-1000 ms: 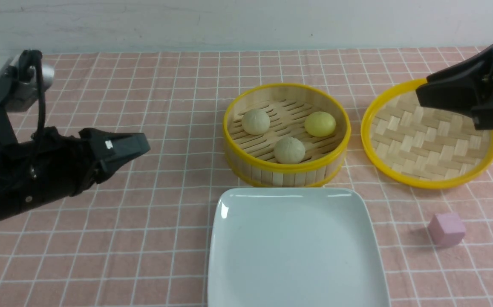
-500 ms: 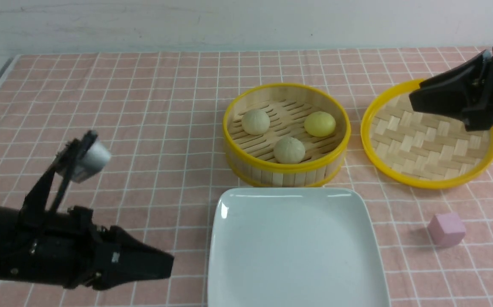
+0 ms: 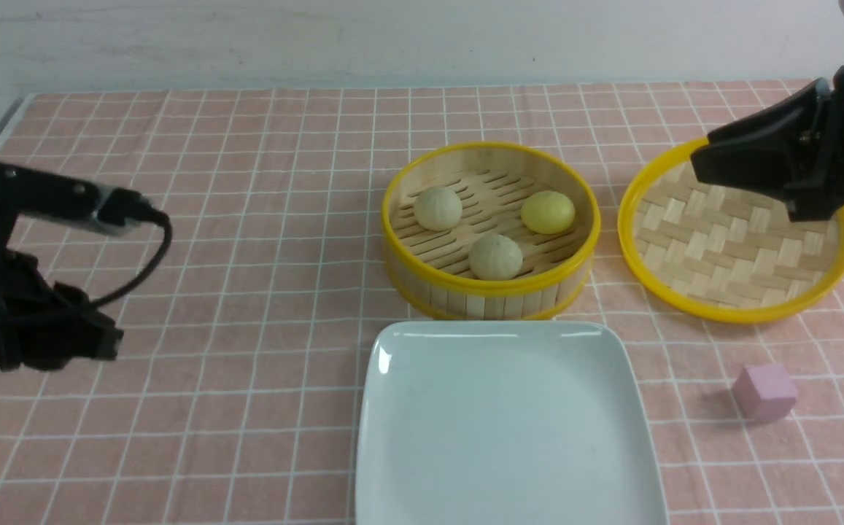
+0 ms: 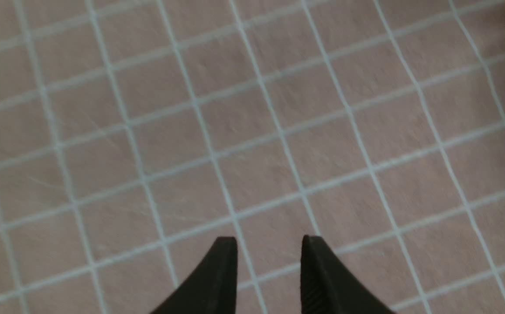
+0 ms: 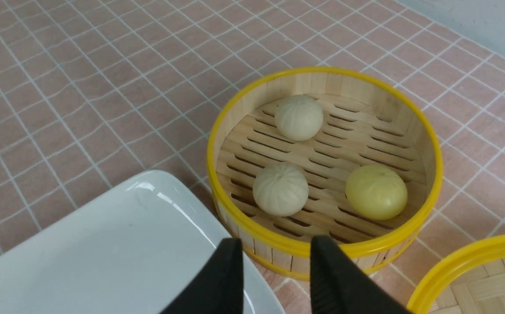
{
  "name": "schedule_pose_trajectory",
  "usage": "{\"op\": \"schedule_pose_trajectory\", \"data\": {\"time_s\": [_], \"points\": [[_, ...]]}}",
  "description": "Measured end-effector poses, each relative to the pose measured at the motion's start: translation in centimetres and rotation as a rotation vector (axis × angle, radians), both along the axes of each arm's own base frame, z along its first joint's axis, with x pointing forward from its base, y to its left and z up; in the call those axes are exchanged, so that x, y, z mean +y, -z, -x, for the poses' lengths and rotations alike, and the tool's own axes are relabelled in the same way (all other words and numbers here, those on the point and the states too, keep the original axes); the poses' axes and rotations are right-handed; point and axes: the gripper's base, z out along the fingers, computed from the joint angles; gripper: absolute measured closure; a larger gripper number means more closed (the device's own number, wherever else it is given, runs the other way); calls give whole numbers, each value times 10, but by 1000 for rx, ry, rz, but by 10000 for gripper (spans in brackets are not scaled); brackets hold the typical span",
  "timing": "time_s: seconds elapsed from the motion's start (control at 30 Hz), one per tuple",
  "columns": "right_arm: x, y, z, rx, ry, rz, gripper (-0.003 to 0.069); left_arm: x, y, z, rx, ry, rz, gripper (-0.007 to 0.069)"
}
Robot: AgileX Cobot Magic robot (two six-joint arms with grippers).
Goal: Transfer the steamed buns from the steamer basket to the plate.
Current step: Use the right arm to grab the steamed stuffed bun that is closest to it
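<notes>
Three steamed buns lie in the steamer basket [image 3: 491,286]: a pale one [image 3: 437,208] at the back left, a yellow one [image 3: 548,211] at the back right, and another pale one [image 3: 495,256] in front. The white plate [image 3: 502,423] sits empty just in front of the basket. My right gripper [image 3: 697,157] hovers right of the basket, over the shallow tray, open and empty; its wrist view looks down on the buns [image 5: 281,189]. My left gripper [image 4: 269,239] is open over bare cloth, and its arm [image 3: 28,328] stands at the far left.
A shallow yellow-rimmed tray [image 3: 735,292] with a woven bottom lies right of the basket. A small pink cube [image 3: 764,392] sits right of the plate. Pink checked cloth covers the table, with a white wall behind.
The left arm dropped toward the front, then pulled back to the left edge, its gripper now over bare cloth. The right gripper crept slightly left. Buns unmoved.
</notes>
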Motion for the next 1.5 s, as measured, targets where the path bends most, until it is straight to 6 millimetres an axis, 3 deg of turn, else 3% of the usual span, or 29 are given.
{"op": "schedule_pose_trajectory", "data": {"time_s": [0.23,0.27,0.4,0.6,0.8,0.97,1.33,1.5], "points": [[1,1,2,27,-32,22,417,-7,-59,-12,-100,17,93,358],[1,1,3,29,-35,28,417,-7,-59,-12,-97,22,95,358],[15,-2,-5,46,-77,131,417,-17,-78,-11,-127,107,169,254],[46,-3,-36,116,-94,273,417,-21,-79,-10,-119,124,213,166],[73,15,-82,182,-108,436,417,-26,-80,-8,-92,140,280,161],[95,32,-111,206,-130,471,397,-27,-79,-6,-73,152,287,161],[109,74,-160,237,-55,475,272,-29,-77,-2,-27,180,296,161],[109,97,-175,242,-38,537,263,-30,-77,-1,-15,187,298,161]]}}
